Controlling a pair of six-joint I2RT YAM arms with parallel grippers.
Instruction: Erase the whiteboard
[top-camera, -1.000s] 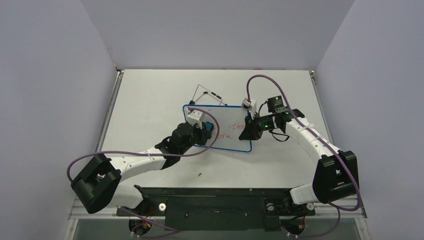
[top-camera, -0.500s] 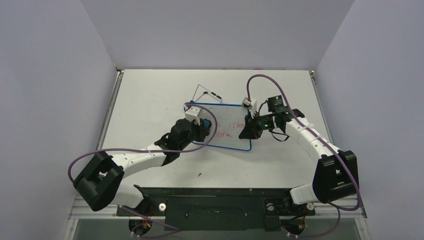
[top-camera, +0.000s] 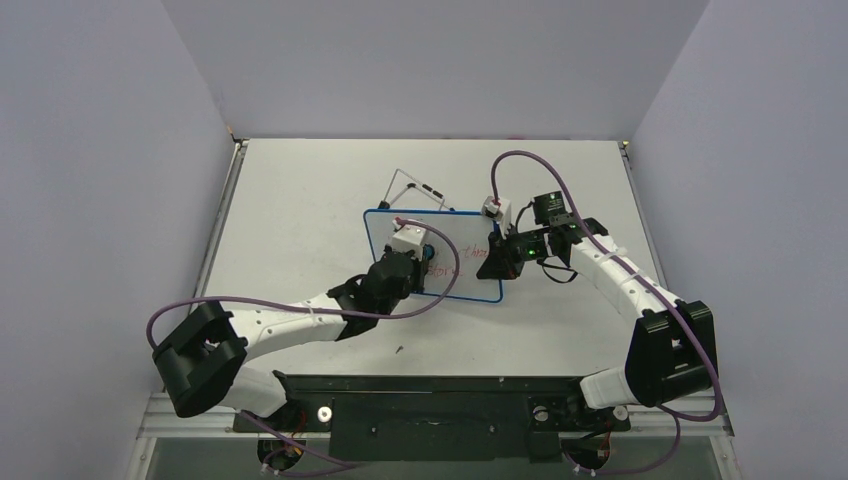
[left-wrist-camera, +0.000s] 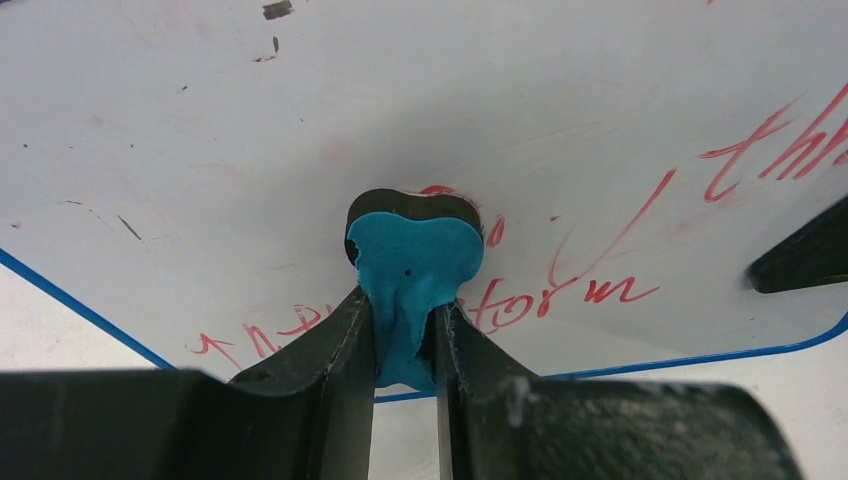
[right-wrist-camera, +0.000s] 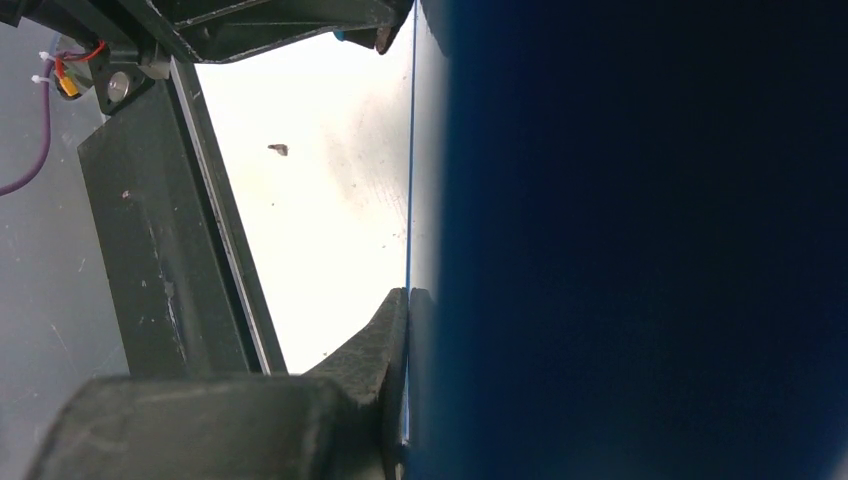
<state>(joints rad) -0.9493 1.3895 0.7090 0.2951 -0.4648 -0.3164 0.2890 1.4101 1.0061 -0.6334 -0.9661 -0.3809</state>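
The whiteboard (top-camera: 452, 232), white with a thin blue rim, leans on its wire stand (top-camera: 408, 184) at mid-table. Red handwriting (left-wrist-camera: 580, 292) runs along its lower part and right side. My left gripper (top-camera: 424, 262) is shut on a blue eraser (left-wrist-camera: 415, 262), whose black pad (left-wrist-camera: 412, 202) presses against the board just above the lower line of writing. My right gripper (top-camera: 496, 262) is shut on the whiteboard's right edge. In the right wrist view that edge (right-wrist-camera: 410, 180) shows edge-on against my finger (right-wrist-camera: 385, 335), and the rest is a dark blue blur.
A small dark speck (top-camera: 398, 350) lies on the table in front of the board. The black mounting rail (top-camera: 430, 400) spans the near edge. Grey walls close in the table on three sides. Purple cables (top-camera: 250, 302) loop from both arms.
My left gripper has moved only slightly with the eraser. The right gripper and the board have stayed put.
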